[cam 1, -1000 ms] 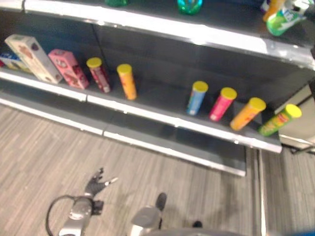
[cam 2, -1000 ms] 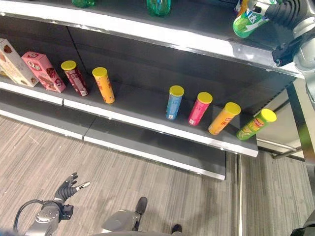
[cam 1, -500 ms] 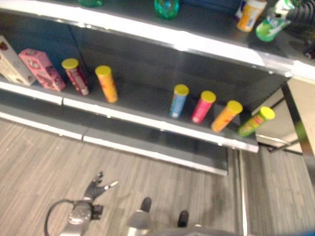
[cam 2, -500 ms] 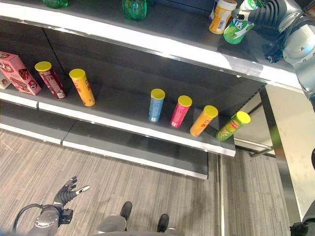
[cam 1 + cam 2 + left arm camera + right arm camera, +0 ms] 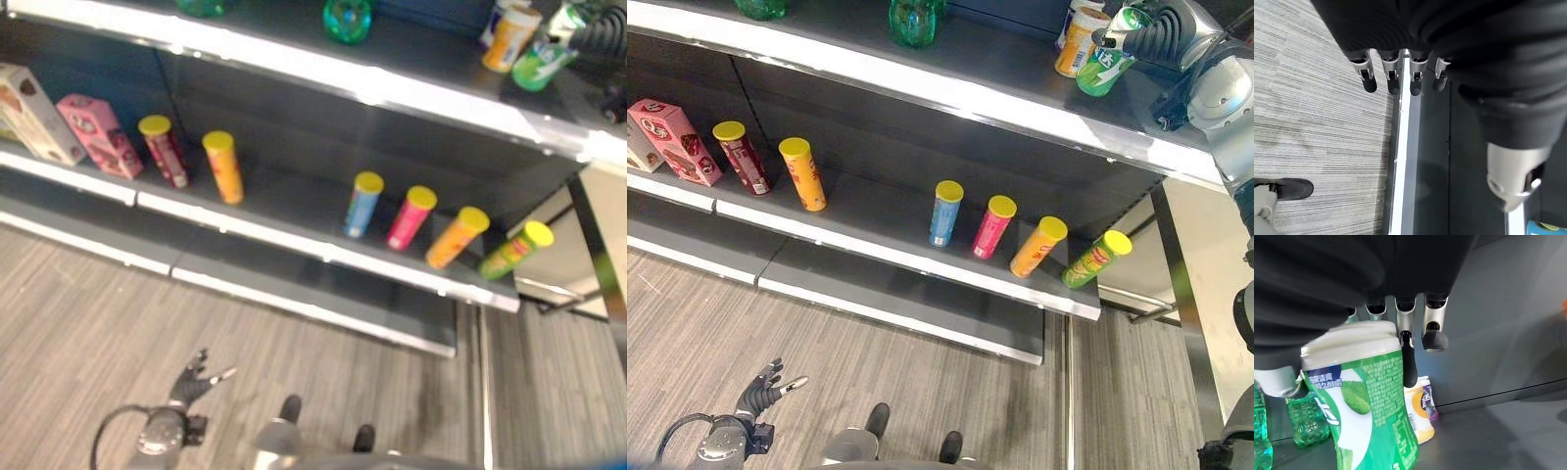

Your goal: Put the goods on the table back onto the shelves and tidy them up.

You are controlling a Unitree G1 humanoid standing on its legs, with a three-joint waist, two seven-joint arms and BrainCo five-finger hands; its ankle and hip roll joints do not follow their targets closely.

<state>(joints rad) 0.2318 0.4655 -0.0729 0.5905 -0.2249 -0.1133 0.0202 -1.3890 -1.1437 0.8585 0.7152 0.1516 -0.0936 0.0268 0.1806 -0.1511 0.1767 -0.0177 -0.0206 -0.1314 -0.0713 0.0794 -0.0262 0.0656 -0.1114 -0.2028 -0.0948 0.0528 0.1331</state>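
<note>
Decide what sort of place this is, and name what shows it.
Probably a shop aisle or a mock one: long dark shelves hold spaced snack tubes, boxes and bottles, and the right hand holds a green jar at the top shelf.

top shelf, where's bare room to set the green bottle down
Bare stretch of top shelf between the green soda bottle and the orange-labelled tub. Crowded at the right end, where the right hand holds the green-and-white bottle beside that tub.

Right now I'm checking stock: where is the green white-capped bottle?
The green bottle is in the right hand, at the upper shelf's right end, beside the orange jar.
</note>
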